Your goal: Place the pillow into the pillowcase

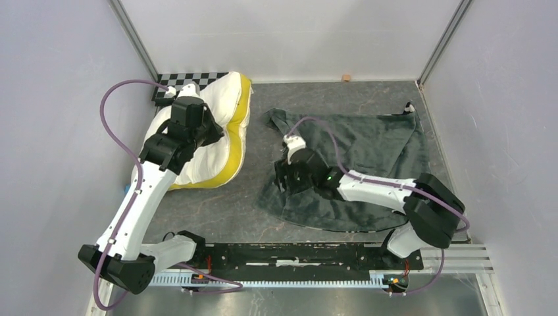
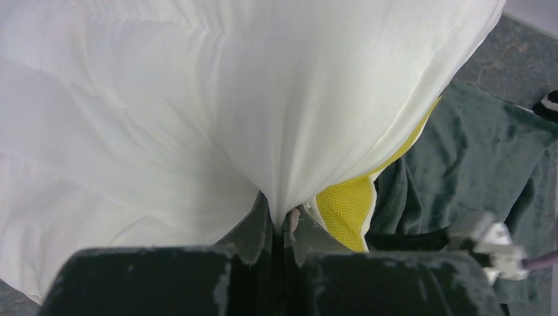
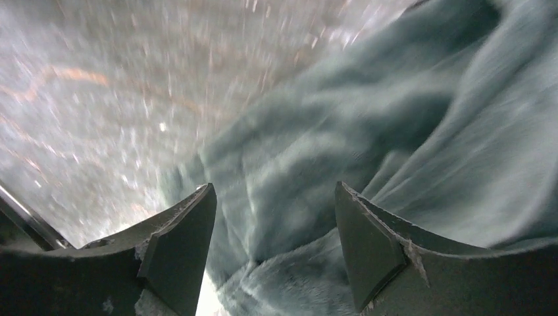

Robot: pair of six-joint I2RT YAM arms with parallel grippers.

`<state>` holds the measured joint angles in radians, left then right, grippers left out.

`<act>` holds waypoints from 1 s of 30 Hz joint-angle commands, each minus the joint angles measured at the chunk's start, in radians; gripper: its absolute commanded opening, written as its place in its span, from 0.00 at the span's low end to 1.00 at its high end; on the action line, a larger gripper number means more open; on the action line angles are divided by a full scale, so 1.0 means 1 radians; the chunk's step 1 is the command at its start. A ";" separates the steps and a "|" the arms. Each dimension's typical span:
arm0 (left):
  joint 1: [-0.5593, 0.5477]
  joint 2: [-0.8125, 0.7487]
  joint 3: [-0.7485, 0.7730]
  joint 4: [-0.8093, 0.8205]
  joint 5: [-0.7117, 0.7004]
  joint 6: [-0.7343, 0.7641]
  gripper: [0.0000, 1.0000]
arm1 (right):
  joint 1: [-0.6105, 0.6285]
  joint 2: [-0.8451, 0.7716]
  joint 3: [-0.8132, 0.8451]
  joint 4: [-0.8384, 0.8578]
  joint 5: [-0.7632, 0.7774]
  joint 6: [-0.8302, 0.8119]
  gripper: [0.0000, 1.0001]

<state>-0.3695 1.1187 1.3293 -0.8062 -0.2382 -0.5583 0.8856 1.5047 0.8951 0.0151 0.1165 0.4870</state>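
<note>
The cream-white pillow [image 1: 217,125] with a yellow band is held up over the back left of the table. My left gripper [image 1: 197,135] holds it from above, shut on a pinched fold of its white cover [image 2: 289,197]. The pillowcase [image 1: 368,145] lies spread to the right, its dark grey-green plush face up. My right gripper [image 1: 288,176] is at its left edge. In the right wrist view the right gripper [image 3: 273,197] stands open, its jaws wide apart with folds of the plush pillowcase [image 3: 395,131] between and beyond them, not gripped.
A black-and-white checkerboard [image 1: 187,82] lies behind the pillow at the back left. Grey walls close in both sides and the back. A small tan block [image 1: 345,78] sits at the back wall. The rail carrying both arm bases [image 1: 283,260] runs along the near edge.
</note>
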 commanded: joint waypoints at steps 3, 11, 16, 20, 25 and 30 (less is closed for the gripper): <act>0.014 -0.009 0.092 0.098 -0.024 -0.078 0.02 | 0.187 0.113 0.035 0.007 0.181 0.024 0.74; 0.017 0.003 0.109 0.094 -0.027 -0.083 0.02 | 0.333 0.260 0.148 -0.058 0.310 0.015 0.80; 0.018 0.013 0.111 0.095 -0.038 -0.080 0.02 | 0.378 0.363 0.201 -0.082 0.335 -0.004 0.80; 0.021 0.013 0.105 0.096 -0.042 -0.074 0.02 | 0.387 0.378 0.188 -0.071 0.306 -0.010 0.54; 0.024 0.006 0.092 0.102 -0.042 -0.069 0.02 | 0.434 0.290 0.133 -0.023 0.206 -0.031 0.19; 0.026 0.005 0.078 0.112 -0.041 -0.065 0.02 | 0.513 0.247 0.144 0.017 0.115 -0.056 0.18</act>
<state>-0.3527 1.1454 1.3785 -0.8101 -0.2535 -0.5880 1.3315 1.8145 1.0199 -0.0193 0.3187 0.4599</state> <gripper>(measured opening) 0.062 0.157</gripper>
